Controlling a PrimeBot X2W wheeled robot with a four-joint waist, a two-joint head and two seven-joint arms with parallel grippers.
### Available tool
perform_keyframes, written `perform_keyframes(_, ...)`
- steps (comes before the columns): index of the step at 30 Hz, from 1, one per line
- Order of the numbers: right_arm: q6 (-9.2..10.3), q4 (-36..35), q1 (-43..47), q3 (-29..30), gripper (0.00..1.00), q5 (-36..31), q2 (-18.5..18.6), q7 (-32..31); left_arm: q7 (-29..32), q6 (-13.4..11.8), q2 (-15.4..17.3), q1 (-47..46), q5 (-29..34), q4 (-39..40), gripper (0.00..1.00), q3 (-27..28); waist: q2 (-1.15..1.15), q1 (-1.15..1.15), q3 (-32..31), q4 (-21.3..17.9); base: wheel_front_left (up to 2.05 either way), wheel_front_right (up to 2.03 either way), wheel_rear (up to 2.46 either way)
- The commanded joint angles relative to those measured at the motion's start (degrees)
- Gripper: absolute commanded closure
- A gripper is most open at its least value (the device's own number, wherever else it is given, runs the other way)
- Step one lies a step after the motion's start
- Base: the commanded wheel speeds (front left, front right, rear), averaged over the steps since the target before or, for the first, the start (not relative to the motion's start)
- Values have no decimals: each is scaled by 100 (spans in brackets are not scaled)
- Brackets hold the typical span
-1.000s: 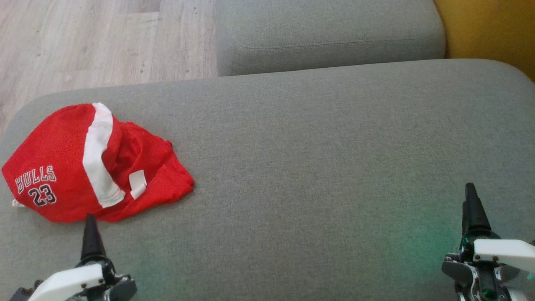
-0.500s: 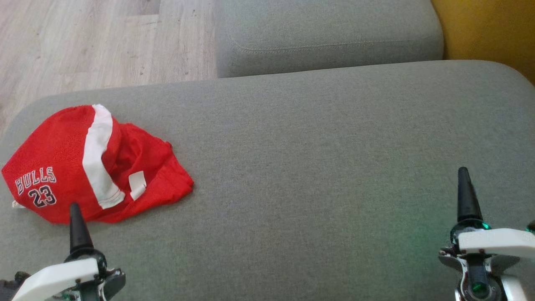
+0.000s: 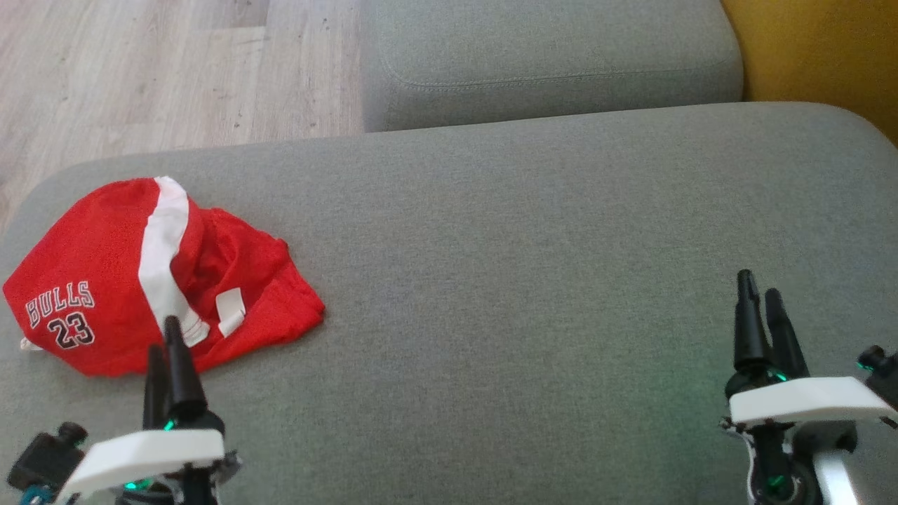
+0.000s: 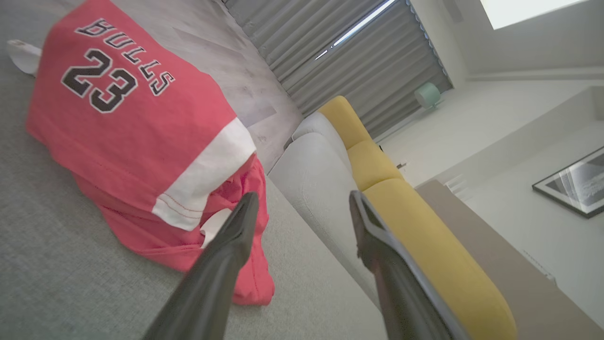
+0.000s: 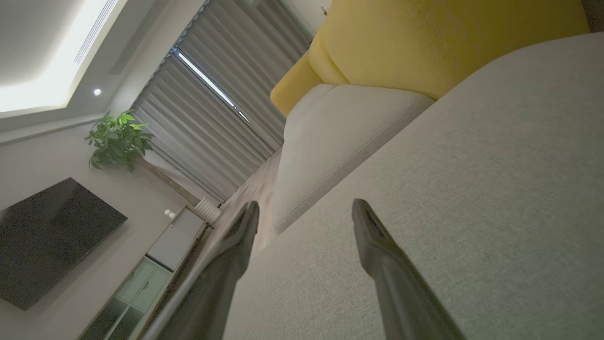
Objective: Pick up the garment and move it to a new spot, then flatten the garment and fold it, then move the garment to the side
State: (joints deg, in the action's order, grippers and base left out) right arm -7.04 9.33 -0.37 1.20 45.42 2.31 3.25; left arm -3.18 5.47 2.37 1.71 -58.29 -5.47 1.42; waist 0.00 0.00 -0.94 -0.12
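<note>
The left gripper (image 3: pixel 163 335) stands with its two dark fingers spread wide and nothing between them. In the left wrist view the gap of the left gripper (image 4: pixel 303 198) frames the cushions beyond, and one finger (image 4: pixel 236 236) crosses in front of the near hem of the garment (image 4: pixel 132 123). From the head view its fingertips overlap that same near hem; whether they touch the cloth cannot be told.

The right gripper (image 3: pixel 758 283) is likewise released, fingers apart and empty, poised above bare fabric near the right edge of the grey cushion (image 3: pixel 526 280). In its own wrist view the right gripper (image 5: pixel 306 204) points along the cushion surface with nothing in its span.

The garment (image 3: pixel 105 273) is a red jersey with a broad white band and the lettering "BULLS 23". It lies crumpled and bunched at the left end of the grey cushion, close to the left edge and toward the far-left corner, well apart from the right gripper. A small white label (image 3: pixel 230 310) shows on its folds.

Beyond the far edge sits a second grey cushion (image 3: pixel 547 56), and a yellow cushion (image 3: pixel 814 49) lies past the far-right corner. Pale wood floor (image 3: pixel 140 70) shows off the far-left corner. Farther out, grey curtains (image 5: pixel 212 108), a potted plant (image 5: pixel 118 139) and a dark wall screen (image 5: pixel 47 236) stand in the room, and a framed picture (image 4: pixel 573 186) hangs on a wall.
</note>
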Motion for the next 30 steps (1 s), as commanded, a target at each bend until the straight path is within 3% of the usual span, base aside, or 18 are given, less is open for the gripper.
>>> perform_keyframes(1,-22,-258,-152,-130,0,-248,39,77,-77,-18,36,-124,233,225,0,16,0,0,0,-1,0,0,0)
perform_keyframes(17,-27,-276,-87,-361,0,-1651,43,347,-349,-103,40,-72,2039,195,0,-553,0,0,-39,-7,0,0,0)
perform_keyframes(30,-32,-256,-72,-505,0,-2742,46,550,-553,-223,64,-28,3122,253,0,-846,0,0,-61,-37,0,0,0)
